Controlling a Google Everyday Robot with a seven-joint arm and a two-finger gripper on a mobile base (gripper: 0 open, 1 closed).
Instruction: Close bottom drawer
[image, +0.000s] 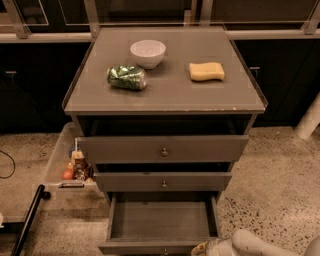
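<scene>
**Operator:** Where is the bottom drawer?

**Spotter:** In the camera view you see the bottom drawer (160, 220) at the foot of the cabinet (170, 95), pulled well out toward you, with its grey-brown floor showing. Its front runs along the lower edge of the frame. Only the top strip of it is in view, and the knob is clipped there.

**Operator:** And the gripper?

**Spotter:** The gripper (204, 247) pokes in at the bottom edge, just right of the drawer front's middle. It sits on a pale arm (250, 244) coming from the lower right corner. Most of it is cut off, so you cannot make out whether it is spread or closed, nor whether it touches the front.

**Operator:** What else?

**Spotter:** Above, the middle drawer (163, 181) and the top drawer (162, 149) each stand slightly out. On the cabinet top you have a white bowl (148, 52) and a shiny green object (127, 77) lying near it — can or packet, hard to say. A yellow sponge (206, 71) lies to the right, apart from both. Left of the cabinet, a clear bin (56, 150) holds small items (77, 165) too blurred to name.
</scene>
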